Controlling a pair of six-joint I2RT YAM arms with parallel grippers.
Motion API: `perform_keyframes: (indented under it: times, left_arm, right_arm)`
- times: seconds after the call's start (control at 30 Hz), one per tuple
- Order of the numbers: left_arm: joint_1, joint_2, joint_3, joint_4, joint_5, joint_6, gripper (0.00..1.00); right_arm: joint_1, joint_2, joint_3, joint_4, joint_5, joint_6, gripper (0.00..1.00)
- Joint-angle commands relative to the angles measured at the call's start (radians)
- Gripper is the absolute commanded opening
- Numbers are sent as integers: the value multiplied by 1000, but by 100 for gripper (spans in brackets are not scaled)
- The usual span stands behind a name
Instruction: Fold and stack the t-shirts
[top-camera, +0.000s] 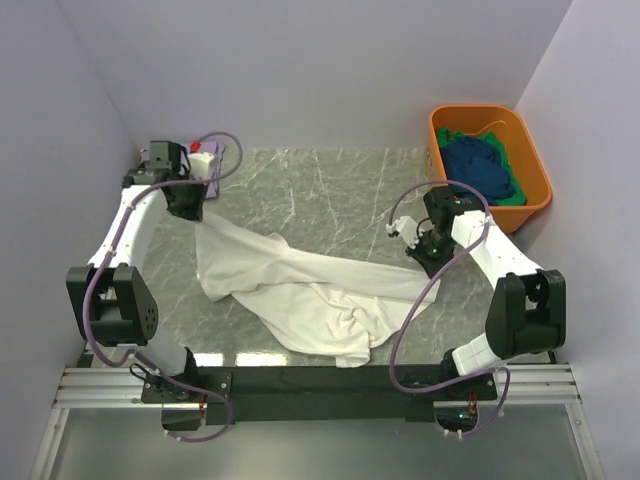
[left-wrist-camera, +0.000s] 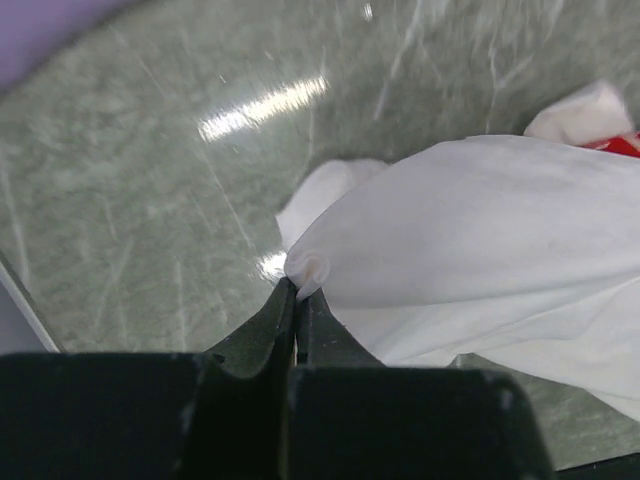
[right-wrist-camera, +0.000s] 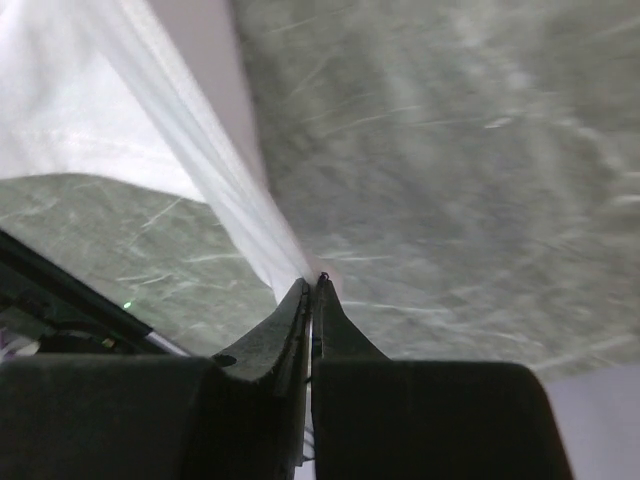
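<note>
The left tool (top-camera: 193, 213) was pinched shut on a corner of the white t-shirt (top-camera: 300, 300), which lay crumpled across the counter (top-camera: 320, 185) between the arms. A small folded pile (top-camera: 207, 158) sat just behind that tool. The right tool (top-camera: 430, 262) was clamped on the opposite edge. Both corners should probably rise evenly and draw apart until the bunched middle flattened. The orange tub (top-camera: 535, 172), holding the dark blue t-shirt (top-camera: 480, 165), stood well clear.

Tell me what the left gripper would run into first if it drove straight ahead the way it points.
The white t-shirt: the left gripper is shut on a fold right at its tips. Beyond that, probably the table top, though depth is unclear.
</note>
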Motion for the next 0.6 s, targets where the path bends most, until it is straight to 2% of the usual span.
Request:
perform_keyframes:
  times: [0.0, 0.17, 0.33, 0.43, 0.57]
  left_arm:
    - [56, -65, 111, 49, 134, 66, 1]
    - [150, -19, 265, 106, 245, 46, 1]
    - [198, 73, 528, 109, 376, -3, 1]
    - [207, 70, 619, 179, 380, -28, 1]
    - [228, -10, 630, 340, 342, -83, 1]
  right_arm:
    - [-6, -56, 92, 29, 69, 26, 0]
    - [-8, -70, 253, 121, 126, 76, 0]
    - [-8, -71, 428, 251, 207, 154, 0]
    - [-6, -70, 535, 308, 250, 183, 0]
    - [-8, -85, 652, 394, 322, 198, 0]
